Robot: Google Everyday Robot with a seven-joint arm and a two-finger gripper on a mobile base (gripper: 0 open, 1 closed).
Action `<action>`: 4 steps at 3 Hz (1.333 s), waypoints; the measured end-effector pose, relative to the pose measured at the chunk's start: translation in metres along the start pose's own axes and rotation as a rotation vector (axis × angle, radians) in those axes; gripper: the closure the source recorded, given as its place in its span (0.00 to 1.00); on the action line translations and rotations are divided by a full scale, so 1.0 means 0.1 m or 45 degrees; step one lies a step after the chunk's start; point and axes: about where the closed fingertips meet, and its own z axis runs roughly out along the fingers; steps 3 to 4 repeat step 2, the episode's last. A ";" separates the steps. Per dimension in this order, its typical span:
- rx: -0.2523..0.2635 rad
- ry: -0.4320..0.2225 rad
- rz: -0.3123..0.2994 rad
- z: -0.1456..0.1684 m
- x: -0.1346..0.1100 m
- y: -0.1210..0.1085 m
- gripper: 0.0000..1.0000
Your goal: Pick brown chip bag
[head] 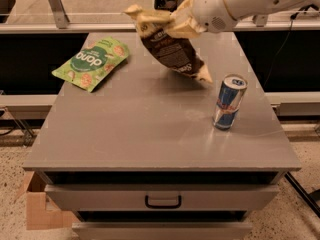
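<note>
The brown chip bag [172, 51] hangs in the air above the back of the grey table [150, 129], dark brown with cream edges, tilted with its lower corner toward the can. My gripper [176, 25] comes in from the upper right on a white arm and is shut on the bag's crumpled top edge. The bag is clear of the tabletop.
A bright green pouch [92, 63] lies flat at the back left of the table. A blue-and-silver can [229, 102] stands upright at the right, just below the bag's lower corner. A drawer with a black handle [163, 202] is under the tabletop. A cardboard box [37, 209] sits on the floor at left.
</note>
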 end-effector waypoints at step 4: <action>-0.016 -0.148 -0.011 -0.21 -0.30 -0.07 1.00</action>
